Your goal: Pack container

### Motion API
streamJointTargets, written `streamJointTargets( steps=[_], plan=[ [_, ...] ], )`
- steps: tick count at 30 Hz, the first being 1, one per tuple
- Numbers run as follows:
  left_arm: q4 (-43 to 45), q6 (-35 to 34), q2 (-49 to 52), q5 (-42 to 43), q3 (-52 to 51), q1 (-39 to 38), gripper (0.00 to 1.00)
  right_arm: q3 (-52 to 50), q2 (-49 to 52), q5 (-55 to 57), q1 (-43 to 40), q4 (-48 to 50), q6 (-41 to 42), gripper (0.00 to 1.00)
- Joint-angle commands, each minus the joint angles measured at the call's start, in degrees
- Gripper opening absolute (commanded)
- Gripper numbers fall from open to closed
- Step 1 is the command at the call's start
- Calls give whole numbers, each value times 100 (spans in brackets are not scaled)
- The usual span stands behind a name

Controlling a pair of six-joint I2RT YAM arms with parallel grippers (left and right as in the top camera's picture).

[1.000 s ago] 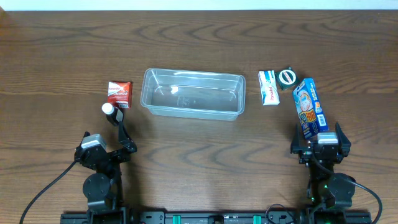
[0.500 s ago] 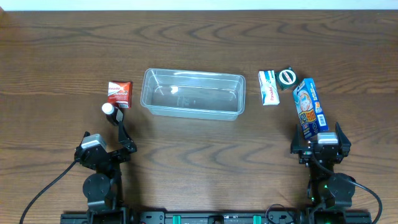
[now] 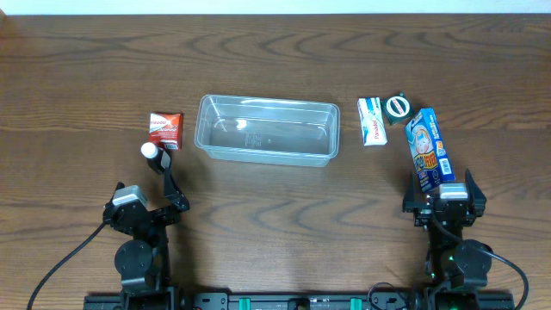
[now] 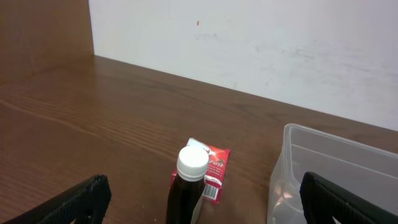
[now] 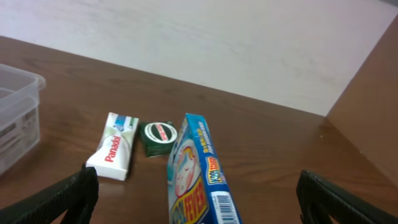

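Observation:
The clear plastic container point(image 3: 266, 130) sits empty at the table's middle; its corner shows in the left wrist view point(image 4: 336, 168) and its edge in the right wrist view point(image 5: 15, 118). A dark bottle with a white cap point(image 3: 153, 158) point(image 4: 188, 186) stands in front of a red box point(image 3: 164, 130) point(image 4: 211, 168), left of the container. To the right lie a white box point(image 3: 372, 120) point(image 5: 115, 154), a green round tin point(image 3: 397, 107) point(image 5: 158, 135) and a blue box point(image 3: 428, 147) point(image 5: 199, 177). My left gripper point(image 3: 142, 211) point(image 4: 202, 205) is open in front of the bottle. My right gripper point(image 3: 444, 202) point(image 5: 196, 199) is open at the blue box's near end.
A white wall point(image 4: 249, 43) borders the table's far edge. A wooden side panel stands at the left in the left wrist view point(image 4: 43, 31) and another at the right in the right wrist view point(image 5: 373, 93).

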Motion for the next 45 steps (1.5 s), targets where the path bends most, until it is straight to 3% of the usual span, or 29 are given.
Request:
streamJointTargets(
  steps=[1,8,13,19,30,39,45],
  plan=[
    [-256,98,-35,-70,-90,-22,98,-9,-37,0,63,133,-149,99],
    [-256,98,-35,-70,-90,-22,98,-9,-37,-52,63,142,-157,99],
    [-256,98,-35,-70,-90,-22,98,-7,-28,-566,63,1091,-155,99],
    [-256,98,-35,-72,-90,-22,98,619,428,208,63,1075,-153,99],
    [-256,98,-35,-70,-90,-22,98,3355,3700,551,-343,-527,-50,99],
    [-254,98,-35,-70,-90,-22,98,5289,6585,-1930,-1703,-1746,-153,99],
    [-254,98,-35,-70,-90,-22,98,5595,7176,-2651,-1797,-1727,-149,99]
  ],
)
